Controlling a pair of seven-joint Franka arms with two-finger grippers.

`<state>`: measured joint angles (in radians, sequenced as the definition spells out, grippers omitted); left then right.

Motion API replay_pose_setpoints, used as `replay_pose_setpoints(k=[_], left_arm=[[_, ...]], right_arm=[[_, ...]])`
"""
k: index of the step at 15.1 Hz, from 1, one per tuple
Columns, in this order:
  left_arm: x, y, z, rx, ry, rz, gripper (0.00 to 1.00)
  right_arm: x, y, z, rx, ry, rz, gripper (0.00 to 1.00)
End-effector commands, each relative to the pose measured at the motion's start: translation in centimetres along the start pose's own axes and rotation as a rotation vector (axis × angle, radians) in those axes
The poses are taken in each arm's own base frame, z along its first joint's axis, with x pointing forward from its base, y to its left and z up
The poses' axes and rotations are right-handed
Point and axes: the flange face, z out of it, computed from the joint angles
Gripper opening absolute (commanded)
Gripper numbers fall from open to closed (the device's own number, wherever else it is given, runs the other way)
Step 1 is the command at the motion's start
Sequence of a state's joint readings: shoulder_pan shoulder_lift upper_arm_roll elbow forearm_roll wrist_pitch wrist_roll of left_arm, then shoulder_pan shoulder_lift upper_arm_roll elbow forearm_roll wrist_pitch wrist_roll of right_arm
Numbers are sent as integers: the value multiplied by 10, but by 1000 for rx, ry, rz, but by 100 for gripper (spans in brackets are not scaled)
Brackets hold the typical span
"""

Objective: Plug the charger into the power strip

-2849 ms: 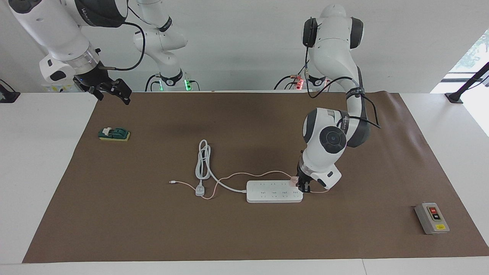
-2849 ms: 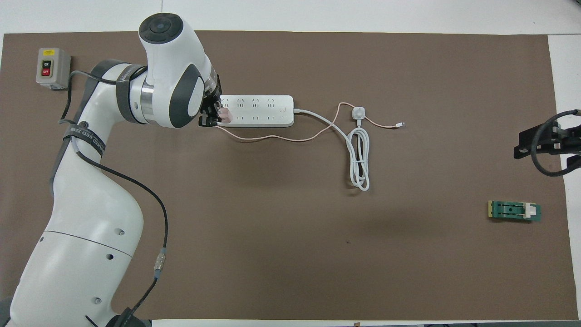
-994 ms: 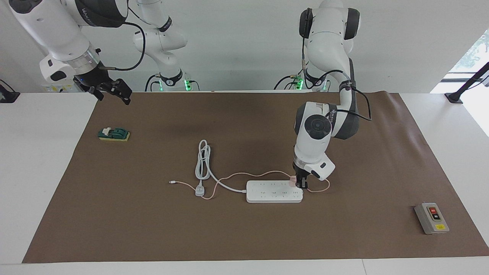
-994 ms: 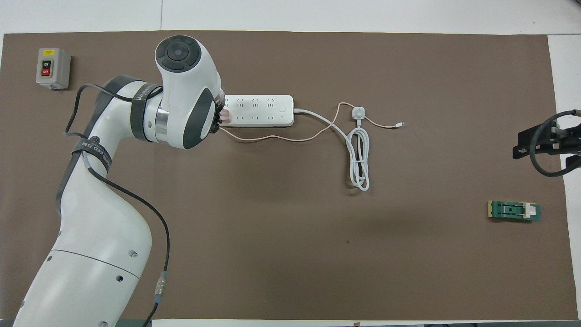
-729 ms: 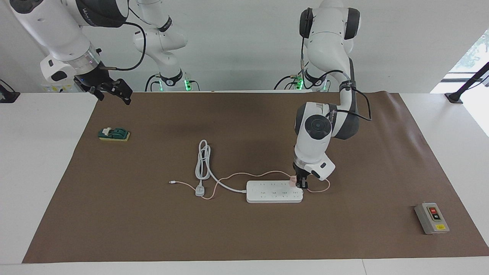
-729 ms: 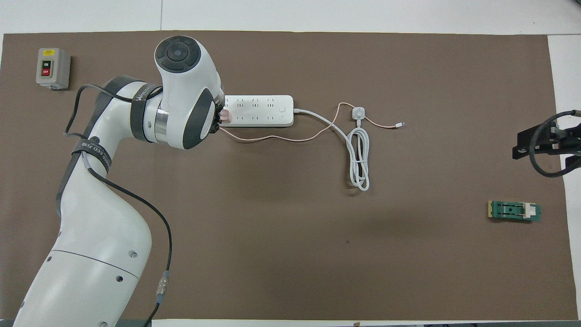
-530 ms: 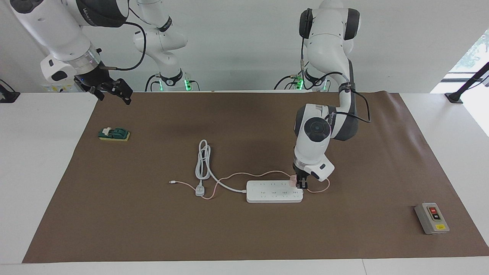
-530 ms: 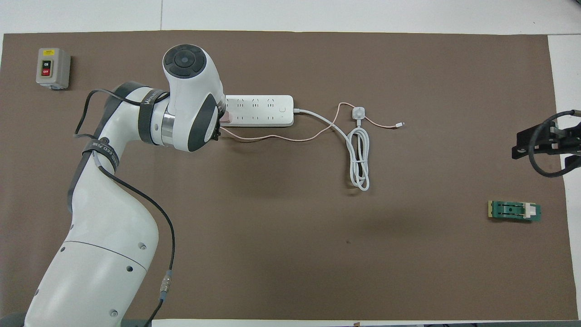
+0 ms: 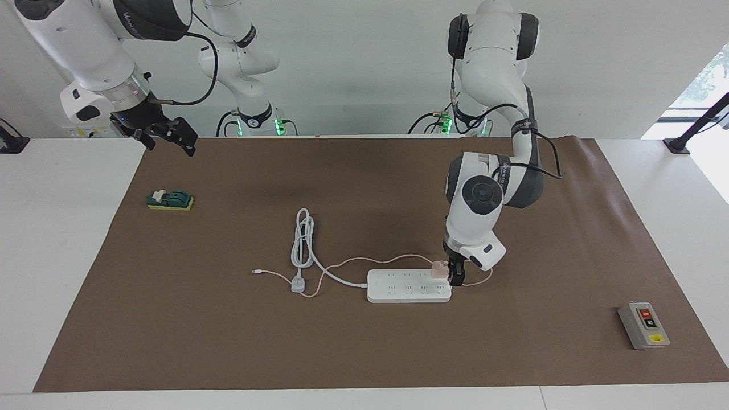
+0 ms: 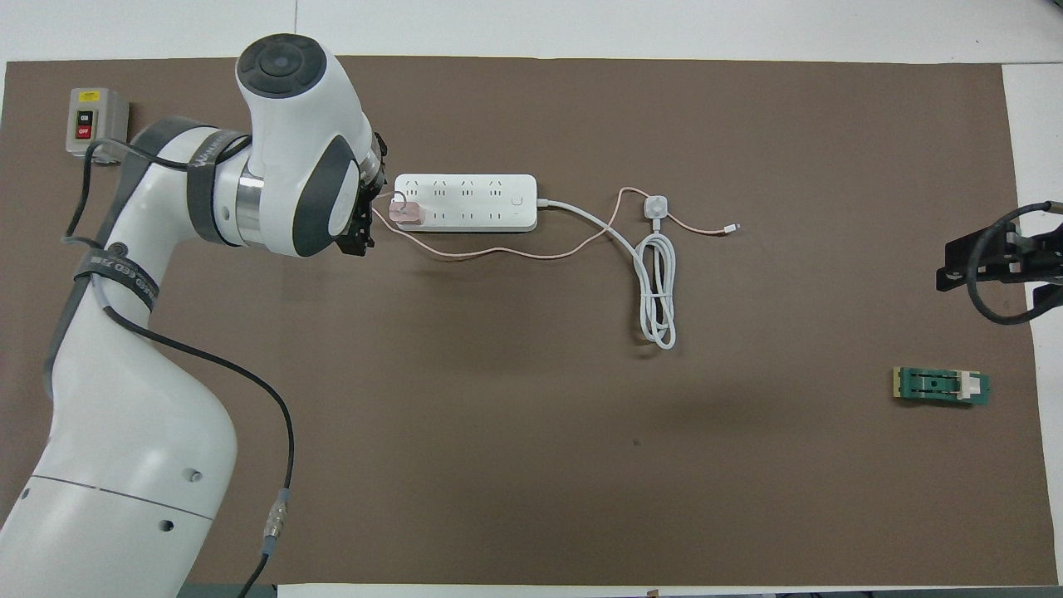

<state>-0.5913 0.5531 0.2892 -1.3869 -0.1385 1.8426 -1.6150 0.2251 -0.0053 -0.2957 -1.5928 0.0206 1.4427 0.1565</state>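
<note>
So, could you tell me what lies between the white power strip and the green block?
In the overhead view, between the long white power strip and the green block lie the coiled white cord and thin pink cable.

One charger (image 9: 438, 269), one power strip (image 9: 408, 286), one grey switch box (image 9: 644, 325), one green block (image 9: 170, 200)

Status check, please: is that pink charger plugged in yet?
Left gripper beside charger. Charger sits upright on power strip, end socket. Right gripper waits. Nothing in the way.

Pale pink charger (image 9: 438, 269), white power strip (image 9: 408, 286)
</note>
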Motion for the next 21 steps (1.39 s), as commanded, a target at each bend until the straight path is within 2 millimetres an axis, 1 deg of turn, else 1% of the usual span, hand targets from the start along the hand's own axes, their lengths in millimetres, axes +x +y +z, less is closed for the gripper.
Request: replay_pose_setpoints(k=[1,3,5,7,10,11,13,14,15,16,17,18,19,20,21], left_arm=[[20,-21,-62,-5,-35,111,100],[71,-34,-104,-18,-41,185,100],[114,-49,-133,-43,-41,359,100],[164,-69,-166,-91,-22,532,100],[225,-93,-185,-98,10,752,100],[237,-103,-198,-118,25,820,100],[260,-120,-217,-146,47,915,100],[276,-134,-225,-148,47,931,100],[289,-143,-225,-129,32,934,100],[295,-150,-225,-113,13,926,100],[298,-157,-237,-132,21,922,100],[311,-175,-254,-156,47,909,100],[305,-177,-256,-138,58,930,100],[304,-183,-259,-127,66,945,100],[294,-183,-258,-123,65,971,100]], right_arm=[[-5,1,-2,20,-6,-9,100],[-5,2,-2,20,-6,-8,100],[-5,4,-2,21,-5,-5,100],[-5,5,-3,21,-3,-3,100],[-5,5,-3,21,-3,-5,100],[-5,3,-3,21,-3,-8,100],[-5,3,-2,21,-5,-6,100],[-4,7,-2,22,-5,3,100],[-4,7,-2,22,-5,3,100],[-4,7,-2,22,-5,3,100],[-4,7,-2,22,-5,3,100],[-4,7,-3,22,-3,1,100],[-3,7,-2,22,-1,2,100],[-3,5,-2,22,0,-1,100],[-4,4,-2,21,2,-6,100]])
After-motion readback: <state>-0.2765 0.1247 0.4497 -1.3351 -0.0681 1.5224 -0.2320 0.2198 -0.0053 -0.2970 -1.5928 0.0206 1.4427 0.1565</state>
